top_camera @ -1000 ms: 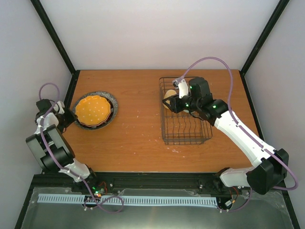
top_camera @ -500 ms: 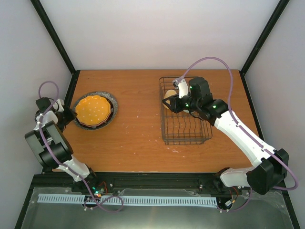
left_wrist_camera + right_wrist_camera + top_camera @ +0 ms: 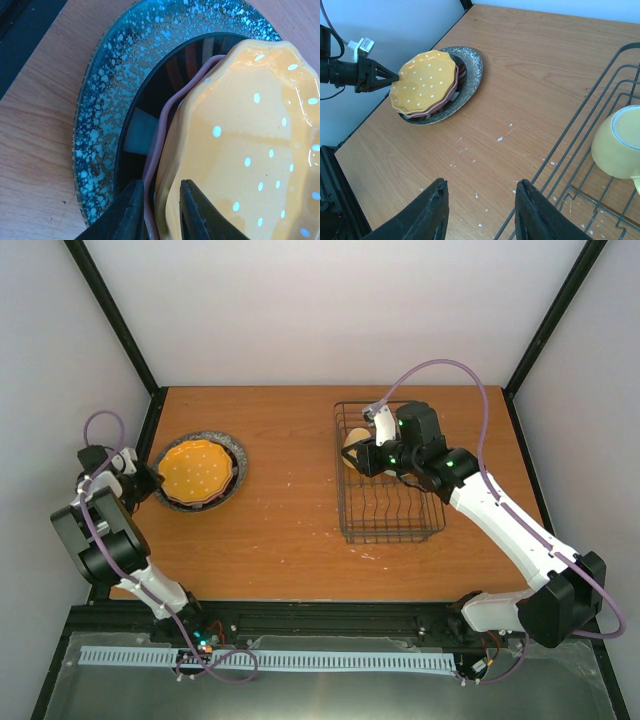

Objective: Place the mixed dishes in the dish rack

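The orange-yellow plate (image 3: 195, 470) lies on top of a stack at the table's left. Under it are the maroon-pink plate (image 3: 161, 130) and the grey speckled plate (image 3: 100, 100). My left gripper (image 3: 161, 212) is at the stack's left edge (image 3: 146, 480). Its jaws are closed narrowly over the rims of the orange and pink plates. The dish rack (image 3: 390, 525) stands at the right with the yellow mug (image 3: 620, 145) lying in its far left corner. My right gripper (image 3: 481, 184) is open and empty above the rack's left side (image 3: 361, 458). The green bowl is partly in view in the rack, under my right gripper.
A dark striped dish (image 3: 165, 65) sits between the pink and grey plates. Black frame posts and white walls bound the table on the left, right and far sides. Small white specks lie on the wood near the rack's left rim (image 3: 578, 112).
The left arm's upper links have shifted slightly. Its gripper stays at the plate stack's left edge. The right arm and the dishes have not moved.
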`<state>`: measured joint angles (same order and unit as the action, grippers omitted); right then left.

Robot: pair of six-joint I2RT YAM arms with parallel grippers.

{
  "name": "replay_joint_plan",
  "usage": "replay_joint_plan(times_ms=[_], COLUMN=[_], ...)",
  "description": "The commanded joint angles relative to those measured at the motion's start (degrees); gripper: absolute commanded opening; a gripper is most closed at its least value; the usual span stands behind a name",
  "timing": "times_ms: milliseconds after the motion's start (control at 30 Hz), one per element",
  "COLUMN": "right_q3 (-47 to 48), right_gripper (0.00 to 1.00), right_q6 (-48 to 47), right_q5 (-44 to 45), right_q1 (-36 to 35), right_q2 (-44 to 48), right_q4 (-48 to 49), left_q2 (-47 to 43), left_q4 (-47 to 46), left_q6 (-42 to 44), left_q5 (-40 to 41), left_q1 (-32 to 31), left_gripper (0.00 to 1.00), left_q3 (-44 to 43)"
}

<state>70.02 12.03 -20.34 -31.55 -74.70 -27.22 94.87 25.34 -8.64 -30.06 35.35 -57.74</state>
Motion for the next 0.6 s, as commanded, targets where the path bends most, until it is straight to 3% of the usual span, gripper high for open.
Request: replay_joint_plan(times_ms=[0,433,567], right_q3=[-0.36,-0.32,-0.45], right_gripper=[0.37,0.36,0.37], right_q6=[0.01,-0.25,-0.18], right_q5=[0.21,0.38,0.3], right_q1=[-0.26,-0.25,-0.26], right_q2=[0.71,0.08,0.16], right_q4=[0.52,0.33,0.28], left_q2=[1.24,3.13,1.85], left_q4=[-1.7,-2.56,-2.15], left_q6=[-0.14,-0.23,-0.36], left_q5=[-1.4,-1.31,-1.68], left_q1=[0.23,-1.54,-2.1], left_gripper=[0.2,0.01,0.01], left_q3=[-1.94,-2.38,-2.6])
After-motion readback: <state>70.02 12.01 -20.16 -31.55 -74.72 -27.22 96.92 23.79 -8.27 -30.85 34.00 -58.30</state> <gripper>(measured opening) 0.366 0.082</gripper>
